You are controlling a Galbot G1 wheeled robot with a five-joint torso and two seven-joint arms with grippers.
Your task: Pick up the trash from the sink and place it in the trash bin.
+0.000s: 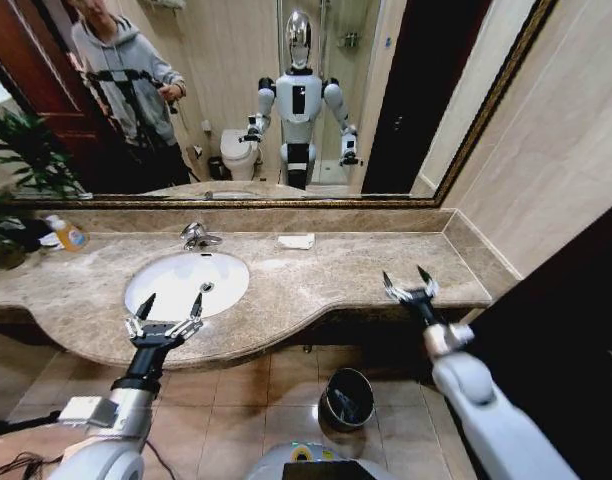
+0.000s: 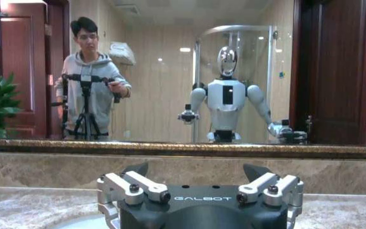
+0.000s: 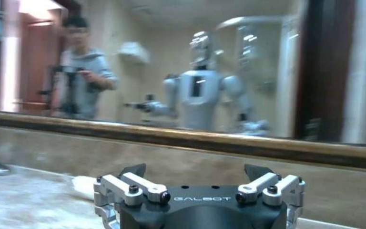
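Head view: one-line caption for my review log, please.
Both open grippers, left and right, hover over the mottled brown marble counter beside the white oval sink; round black trash bin below.

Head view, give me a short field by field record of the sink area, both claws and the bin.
sink: white oval basin in the brown marble counter, chrome faucet behind it
left claw: open, hovering over the basin's front rim
right claw: open, above the counter's right end
trash bin: black, on the tiled floor below the counter
white packet: flat on the counter, right of the faucet
held items: none
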